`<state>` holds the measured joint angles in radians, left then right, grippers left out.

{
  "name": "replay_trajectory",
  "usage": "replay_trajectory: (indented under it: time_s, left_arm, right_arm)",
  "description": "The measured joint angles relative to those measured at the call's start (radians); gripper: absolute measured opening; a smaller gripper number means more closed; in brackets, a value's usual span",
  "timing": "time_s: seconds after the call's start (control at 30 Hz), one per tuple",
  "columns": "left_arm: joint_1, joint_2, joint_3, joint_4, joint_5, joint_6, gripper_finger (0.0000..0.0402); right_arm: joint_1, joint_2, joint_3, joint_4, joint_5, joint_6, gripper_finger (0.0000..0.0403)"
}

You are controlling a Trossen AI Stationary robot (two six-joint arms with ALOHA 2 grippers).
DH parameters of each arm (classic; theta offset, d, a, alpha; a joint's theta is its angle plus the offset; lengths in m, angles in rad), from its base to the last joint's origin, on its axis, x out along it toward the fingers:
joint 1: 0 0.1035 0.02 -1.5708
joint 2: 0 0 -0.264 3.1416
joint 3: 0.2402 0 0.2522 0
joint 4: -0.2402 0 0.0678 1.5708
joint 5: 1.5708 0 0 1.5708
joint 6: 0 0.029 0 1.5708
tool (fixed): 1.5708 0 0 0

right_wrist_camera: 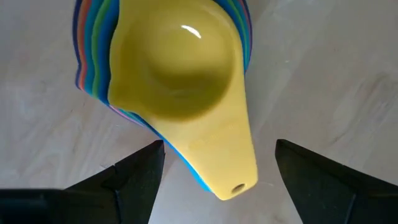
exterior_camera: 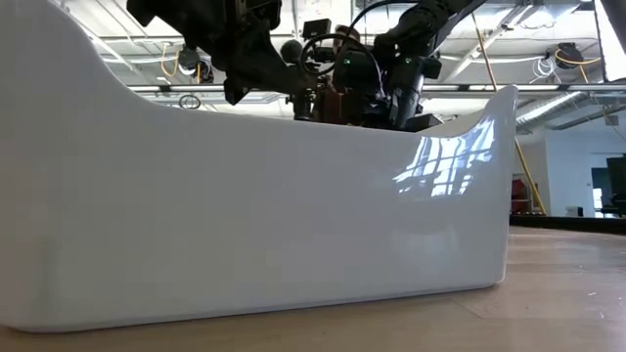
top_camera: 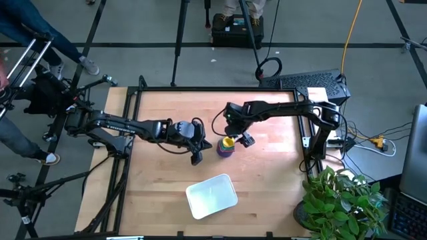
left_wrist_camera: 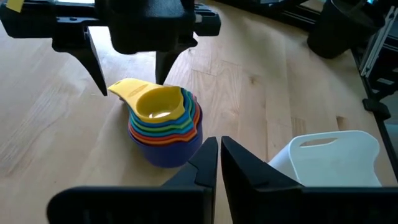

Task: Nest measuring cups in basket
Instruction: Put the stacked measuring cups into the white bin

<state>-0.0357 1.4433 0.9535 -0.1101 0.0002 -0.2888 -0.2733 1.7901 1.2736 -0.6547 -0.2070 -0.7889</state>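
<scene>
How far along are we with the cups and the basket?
Done: the measuring cups sit nested in one stack on the table, the yellow cup on top. In hand: the right gripper hangs open over the stack, fingers either side of the yellow handle; the left gripper waits beside it, nearly shut and empty. Left: moving the stack into the basket, which holds nothing.

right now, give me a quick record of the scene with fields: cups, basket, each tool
cups: measuring cups nested in one stack on the table, yellow cup on top, not in the basket
basket: basket empty, apart from the stack, nearer the table's front edge
right tool: right tool open, above the stack, fingers either side of the yellow cup's handle
left tool: left tool nearly shut, holding nothing, just beside the stack
</scene>
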Motion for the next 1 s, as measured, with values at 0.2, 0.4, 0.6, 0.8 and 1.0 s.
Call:
replay_trajectory:
  time_s: [0.2, 0.4, 0.6, 0.8, 1.0]
  left_arm:
    - [0.000, 0.000, 0.000, 0.000, 0.000, -0.001, 0.0024]
    - [0.000, 0.000, 0.000, -0.001, 0.000, -0.001, 0.0024]
    - [0.000, 0.000, 0.000, -0.009, 0.000, -0.002, 0.0024]
    - [0.000, 0.000, 0.000, -0.014, 0.000, -0.002, 0.0024]
    - [0.000, 0.000, 0.000, -0.014, 0.000, -0.003, 0.0024]
  right_arm:
    - [-0.014, 0.000, -0.014, 0.010, -0.062, 0.004, 0.0299]
    - [-0.015, 0.000, -0.024, 0.031, -0.084, -0.020, 0.0299]
    - [-0.013, 0.000, -0.024, 0.049, -0.085, -0.035, 0.0299]
    - [-0.006, 0.000, -0.024, 0.045, -0.079, -0.047, 0.0299]
    - [0.027, 0.027, -0.024, 0.060, -0.041, -0.062, 0.0279]
